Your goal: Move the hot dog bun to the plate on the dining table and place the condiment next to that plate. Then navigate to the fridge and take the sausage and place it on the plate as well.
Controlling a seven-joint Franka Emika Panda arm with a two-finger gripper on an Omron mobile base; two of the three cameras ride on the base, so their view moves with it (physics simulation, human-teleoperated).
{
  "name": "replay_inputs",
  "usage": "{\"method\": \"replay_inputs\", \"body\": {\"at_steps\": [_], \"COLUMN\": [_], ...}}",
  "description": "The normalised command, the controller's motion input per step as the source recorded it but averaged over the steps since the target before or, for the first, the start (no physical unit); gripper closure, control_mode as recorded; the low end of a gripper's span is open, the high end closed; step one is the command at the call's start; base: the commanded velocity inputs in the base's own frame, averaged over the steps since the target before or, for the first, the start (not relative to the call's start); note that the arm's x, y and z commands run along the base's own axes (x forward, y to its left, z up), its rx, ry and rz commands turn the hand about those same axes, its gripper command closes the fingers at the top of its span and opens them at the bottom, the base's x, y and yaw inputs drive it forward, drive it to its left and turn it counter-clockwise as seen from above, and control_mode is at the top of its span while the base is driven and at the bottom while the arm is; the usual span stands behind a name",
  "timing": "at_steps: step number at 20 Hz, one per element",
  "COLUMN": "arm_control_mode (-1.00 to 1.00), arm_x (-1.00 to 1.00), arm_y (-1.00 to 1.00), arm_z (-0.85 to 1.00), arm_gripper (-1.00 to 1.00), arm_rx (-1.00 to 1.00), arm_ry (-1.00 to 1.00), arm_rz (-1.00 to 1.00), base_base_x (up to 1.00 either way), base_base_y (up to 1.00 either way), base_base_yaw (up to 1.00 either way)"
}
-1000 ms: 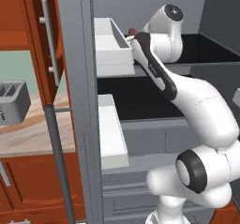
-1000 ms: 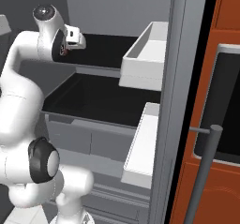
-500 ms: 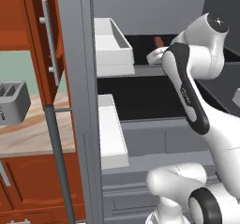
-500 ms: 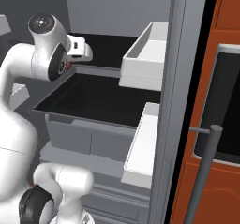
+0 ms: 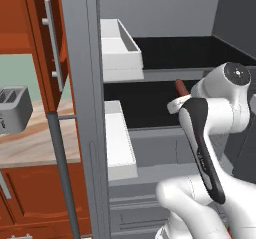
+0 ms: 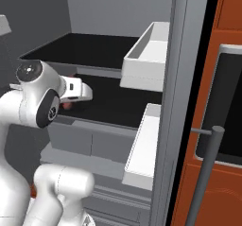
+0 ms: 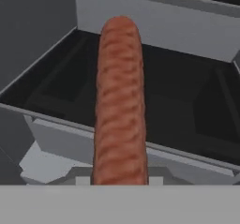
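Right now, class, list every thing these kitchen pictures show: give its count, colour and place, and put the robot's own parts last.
Thin reddish-brown sausage: one, held in the claw, before the shelves.
Tall grey fridge: one, open, dark shelves inside.
White door bins: four, two on each fridge door, one above the other.
Grey toaster: one, on the pale counter at left.
Red-brown wood cabinets: beside the fridge.
White robot arm: one, before the fridge.
Claw: one, shut on the sausage.
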Motion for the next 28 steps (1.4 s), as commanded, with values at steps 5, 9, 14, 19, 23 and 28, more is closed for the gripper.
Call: {"method": "replay_inputs", "body": {"at_steps": [5,9,14,19,23,28], "arm_control_mode": [1.0,1.0,1.0,1.0,1.0,1.0], "arm_x": [0.0,0.0,0.0,0.0,0.0,0.0], "arm_y": [0.0,0.0,0.0,0.0,0.0,0.0], "arm_z": [-0.51,0.0,0.0,0.0,0.0,0.0], "arm_gripper": [1.0,1.0,1.0,1.0,1.0,1.0], "arm_rx": [-0.03,0.0,0.0,0.0,0.0,0.0], "arm_ry": [0.09,0.0,0.0,0.0,0.0,0.0], "arm_rz": [0.0,0.0,0.0,0.0,0.0,0.0], "base_base_x": [-0.25,-1.0,-1.0,-0.34,0.0,0.0], "base_base_y": [0.0,0.0,0.0,0.0,0.0,-0.06], "base_base_yaw": [0.0,-0.08,-0.34,-0.91,-1.0,-0.97]}}
